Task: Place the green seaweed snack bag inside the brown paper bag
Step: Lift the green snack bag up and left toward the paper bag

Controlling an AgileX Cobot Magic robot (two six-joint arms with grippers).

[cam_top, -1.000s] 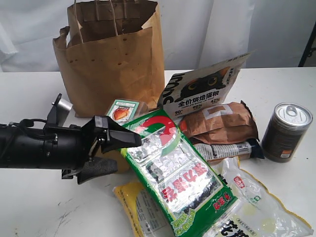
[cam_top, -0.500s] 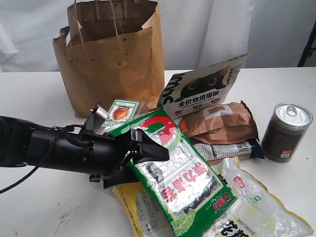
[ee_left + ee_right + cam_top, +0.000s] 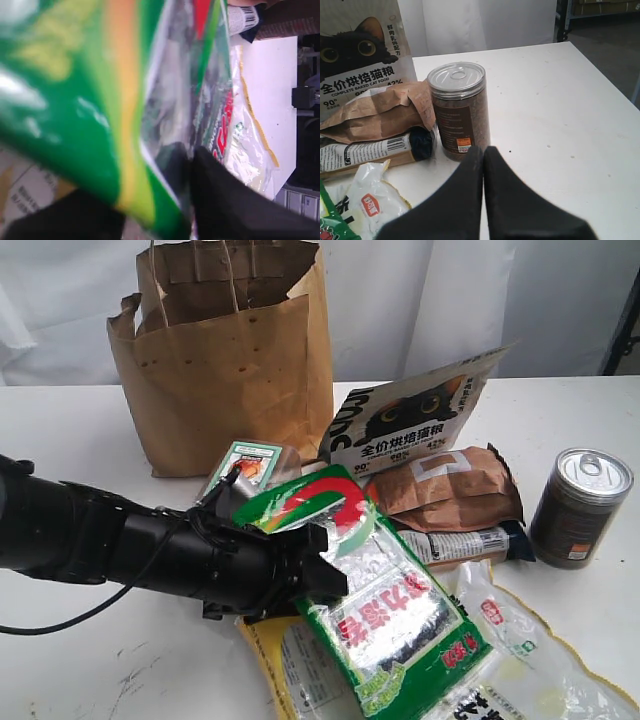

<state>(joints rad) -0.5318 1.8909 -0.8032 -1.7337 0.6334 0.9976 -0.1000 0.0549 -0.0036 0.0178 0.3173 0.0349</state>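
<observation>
The green seaweed snack bag [image 3: 385, 610] lies at a slant on a pile of packets at the front; its upper end with the red-and-white arc is bent upward. My left gripper [image 3: 325, 575] reaches in from the left and is part open at that bag's left edge. In the left wrist view the green seaweed snack bag [image 3: 100, 100] fills the frame, blurred, and its film is right at my left gripper [image 3: 190, 157]. Behind, at the back left, the brown paper bag [image 3: 225, 370] stands upright with its top open. My right gripper [image 3: 484, 149] is shut on nothing above the white table.
A cat-food pouch [image 3: 410, 420] leans behind a crumpled brown foil pouch [image 3: 450, 490]. A dark bar packet [image 3: 465, 543] lies below it. A brown can [image 3: 580, 508] stands at the right. A clear yellow-edged packet [image 3: 520, 660] lies under the seaweed bag. A small clear jar with a green-framed label [image 3: 245, 465] sits by the paper bag.
My left arm has moved to the right, reached the seaweed bag and partly closed at its left edge. The bag's upper end has bent up and the bag has shifted slightly.
</observation>
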